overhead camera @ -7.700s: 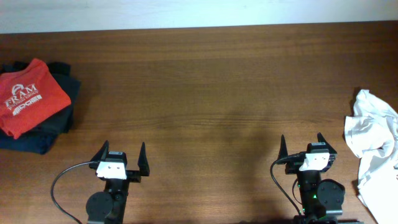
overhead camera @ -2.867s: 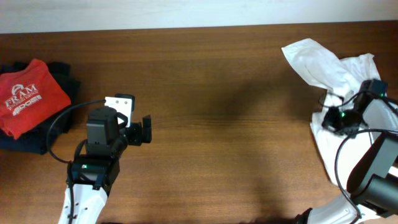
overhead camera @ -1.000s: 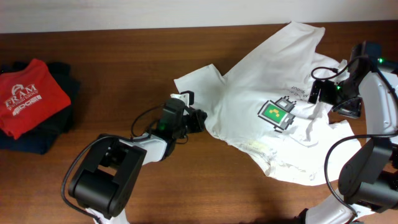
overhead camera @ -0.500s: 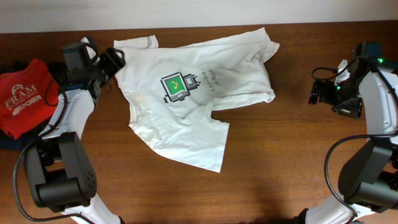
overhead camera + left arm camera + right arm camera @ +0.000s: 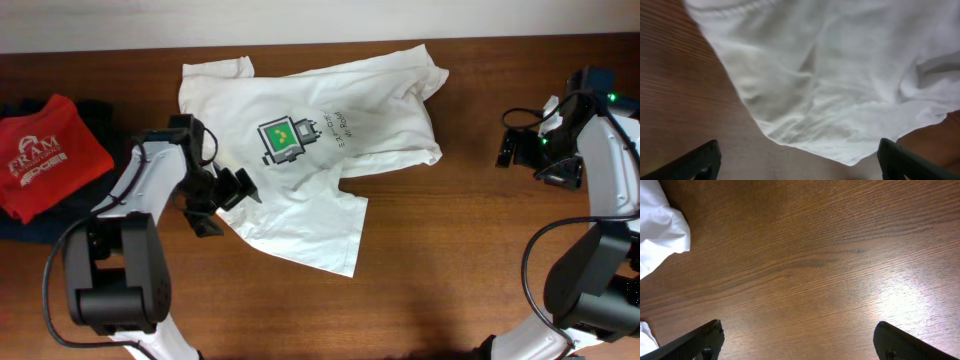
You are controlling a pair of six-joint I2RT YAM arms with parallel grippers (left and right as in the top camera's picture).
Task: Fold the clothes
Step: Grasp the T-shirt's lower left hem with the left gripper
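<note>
The T-shirt lies spread and rumpled on the far side of the desk, with its green graphic facing up; the print beside it is too small to read. At the left edge, a red shirt reading "FRAM" lies on a dark garment. The left pincer hangs wide and empty over the T-shirt's lower-left edge. The right pincer, also wide, hovers over bare desk to the T-shirt's right.

Counted: one white T-shirt, partly beneath the left jaws and well short of the right pair. One red shirt and one dark folded garment, both beyond the left jaws. Two grippers: left gripper, right gripper. One table.
</note>
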